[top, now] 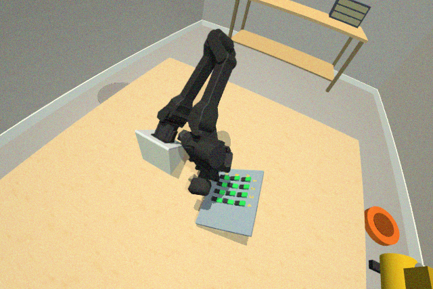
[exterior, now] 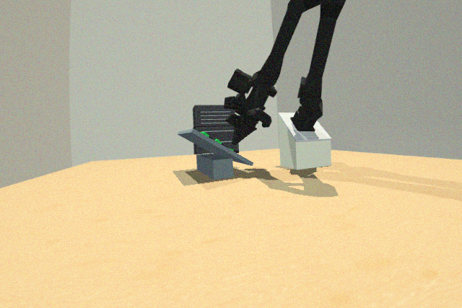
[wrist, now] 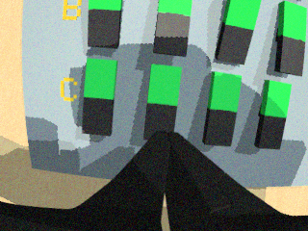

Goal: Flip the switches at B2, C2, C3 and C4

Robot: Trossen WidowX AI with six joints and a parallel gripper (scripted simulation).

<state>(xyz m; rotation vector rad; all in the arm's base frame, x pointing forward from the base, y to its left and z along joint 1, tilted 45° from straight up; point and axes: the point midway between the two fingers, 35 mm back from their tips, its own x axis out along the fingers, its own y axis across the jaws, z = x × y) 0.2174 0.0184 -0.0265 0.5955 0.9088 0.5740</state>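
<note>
The tilted blue-grey panel carries rocker switches, each with a green far half and a black near half. In the wrist view, B2 shows a lighter grey face above a dark band on its black half. C2, C3 and C4 show green above black; their exact tilt is hard to tell. My gripper is shut and empty. Its tips overlap the near black end of C2 in the wrist view; whether they touch it is unclear.
B1 and C1 lie left of the tips in the wrist view; B3 and B4 lie to the right. The arm stands on a white slanted base. A dark slatted object stands behind the panel.
</note>
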